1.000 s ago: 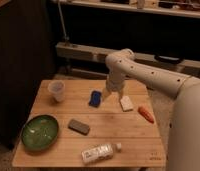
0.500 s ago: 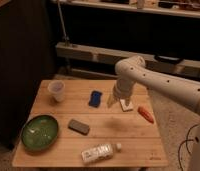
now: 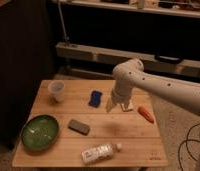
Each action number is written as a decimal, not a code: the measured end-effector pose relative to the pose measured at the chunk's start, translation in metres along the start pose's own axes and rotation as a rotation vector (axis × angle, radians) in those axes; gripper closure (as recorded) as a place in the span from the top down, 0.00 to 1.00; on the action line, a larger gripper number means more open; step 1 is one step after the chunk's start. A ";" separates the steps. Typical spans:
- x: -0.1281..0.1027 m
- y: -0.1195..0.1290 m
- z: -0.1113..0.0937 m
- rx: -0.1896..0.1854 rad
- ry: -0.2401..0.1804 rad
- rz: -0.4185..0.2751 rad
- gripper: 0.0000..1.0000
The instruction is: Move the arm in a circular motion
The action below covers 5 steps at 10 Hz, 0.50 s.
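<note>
1. The arm (image 3: 153, 82) reaches in from the right. Its rounded elbow sits above the far side of the bench (image 3: 138, 146), and from there it bends downward.
2. The end effector (image 3: 113, 104) hangs over the middle of the bench. It is just beside the blue item (image 3: 95, 98) on one side, with the orange item (image 3: 146, 114) near it on the other.
3. We cannot tell how far open the end effector is. We see nothing clearly in its hold, and a small white item (image 3: 125, 107) lies just beside it.
4. We judge the step in hand to be the sweep itself. The task asks only for a circle traced by the arm, so nothing on the bench needs grasping.
5. The next move calls for a smooth curved path, with the tip kept at an even height above the wood.
6. That path should pass clear of the cup (image 3: 56, 90), the green bowl (image 3: 39, 132), the grey block (image 3: 79, 126) and the lying bottle (image 3: 99, 152).
7. With so many things close by, we would favour a tight loop, or some lift first.
</note>
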 end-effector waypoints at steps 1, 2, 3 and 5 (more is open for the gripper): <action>0.002 -0.017 0.001 -0.008 -0.002 -0.029 0.65; 0.003 -0.036 0.001 -0.022 -0.009 -0.067 0.65; 0.000 -0.046 0.001 -0.047 -0.016 -0.107 0.65; 0.002 -0.057 0.002 -0.062 -0.012 -0.135 0.65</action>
